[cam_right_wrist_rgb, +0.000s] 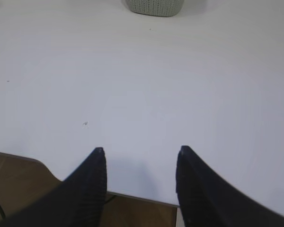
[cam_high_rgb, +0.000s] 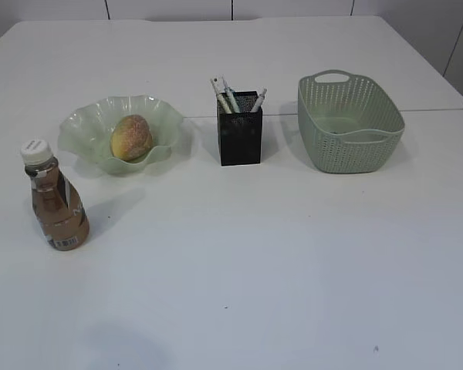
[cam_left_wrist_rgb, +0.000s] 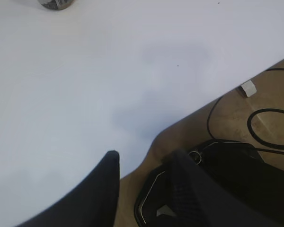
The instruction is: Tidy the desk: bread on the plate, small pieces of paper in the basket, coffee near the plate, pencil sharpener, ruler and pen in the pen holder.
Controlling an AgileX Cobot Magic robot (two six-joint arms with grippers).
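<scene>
A round bread (cam_high_rgb: 131,137) lies in the wavy green glass plate (cam_high_rgb: 85,123) at the left. The coffee bottle (cam_high_rgb: 54,197), white-capped, stands in front of the plate's left side. The black mesh pen holder (cam_high_rgb: 240,132) in the middle holds pens (cam_high_rgb: 225,95); ruler and sharpener cannot be told apart there. The green basket (cam_high_rgb: 349,122) stands at the right, and no paper shows in it from here. Neither arm shows in the exterior view. My left gripper (cam_left_wrist_rgb: 144,158) hangs open and empty over the table's near edge. My right gripper (cam_right_wrist_rgb: 140,152) is open and empty above the near edge too.
The white table (cam_high_rgb: 255,254) stretches wide in front of the objects. A second white table (cam_high_rgb: 216,46) abuts behind. In the left wrist view, black cables (cam_left_wrist_rgb: 260,123) and a dark base (cam_left_wrist_rgb: 227,179) lie on the brown floor below the table edge. The basket's bottom (cam_right_wrist_rgb: 155,6) shows at the right wrist view's top.
</scene>
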